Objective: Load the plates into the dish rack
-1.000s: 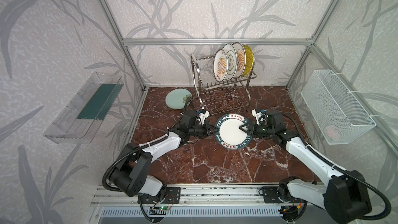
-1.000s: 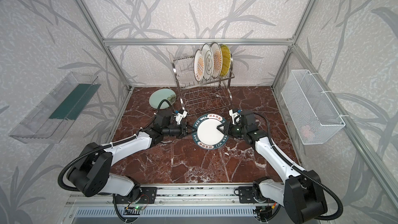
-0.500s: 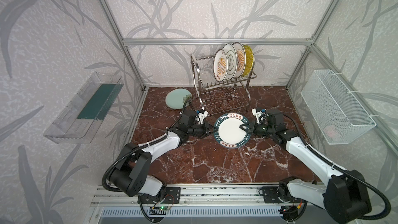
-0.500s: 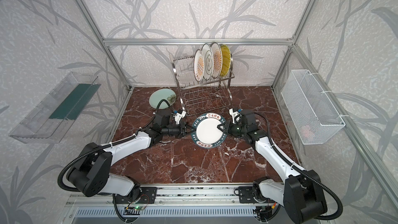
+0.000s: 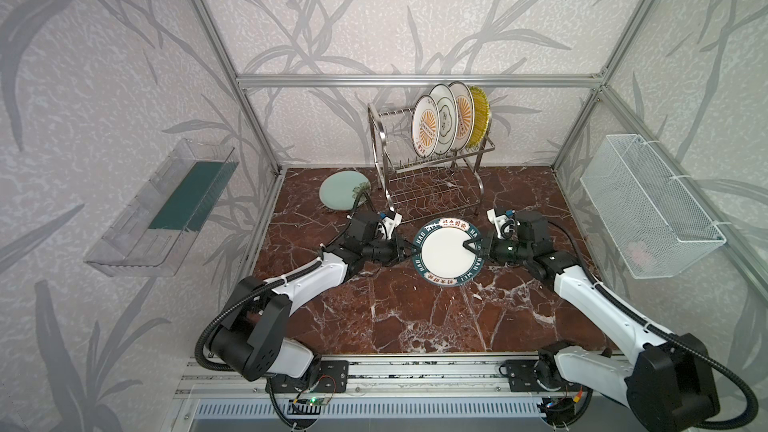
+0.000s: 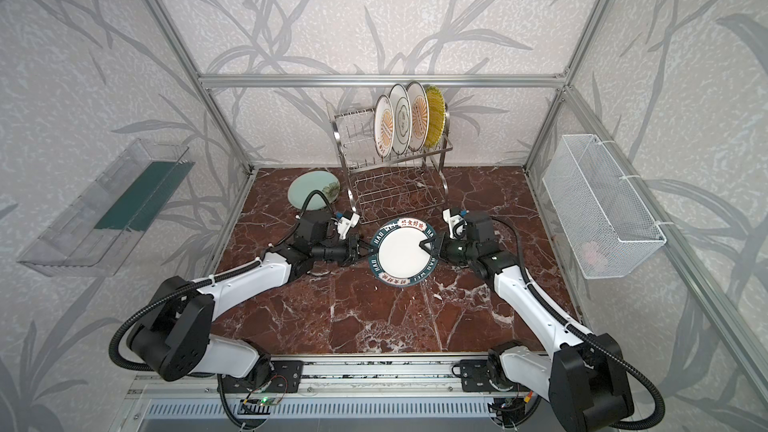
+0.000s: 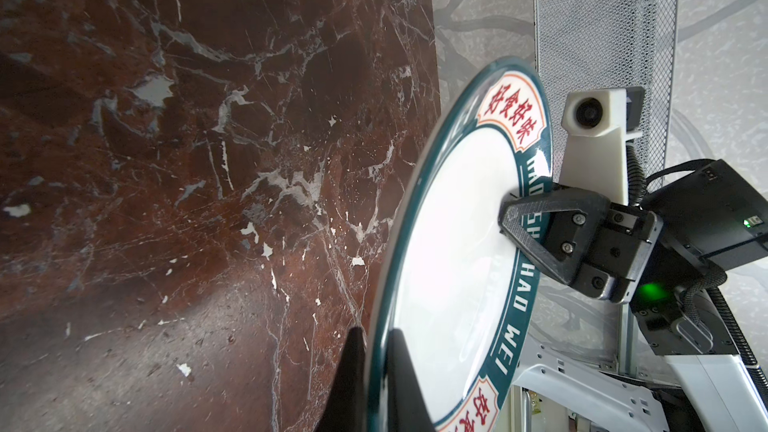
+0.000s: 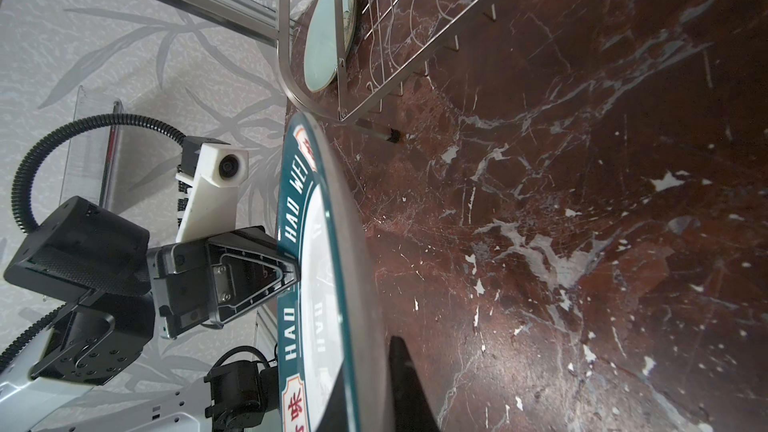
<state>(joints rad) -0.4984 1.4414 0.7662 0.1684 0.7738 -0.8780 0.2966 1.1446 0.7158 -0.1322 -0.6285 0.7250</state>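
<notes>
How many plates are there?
6: four plates upright in the dish rack's top tier; a mint plate beside it; a teal-rimmed plate held between the left gripper and right gripper.

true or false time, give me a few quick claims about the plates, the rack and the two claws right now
1. The left claw and the right claw each pinch the rim of the teal-rimmed plate, on opposite sides. True.
2. In the dish rack, the yellow plate stands at the right end of the row, as seen in both top views. True.
3. That row has five plates. False: it has four.
4. A plate sits in the rack's lower tier. False: that tier holds none. The mint plate lies on the table, left of the rack.
</notes>
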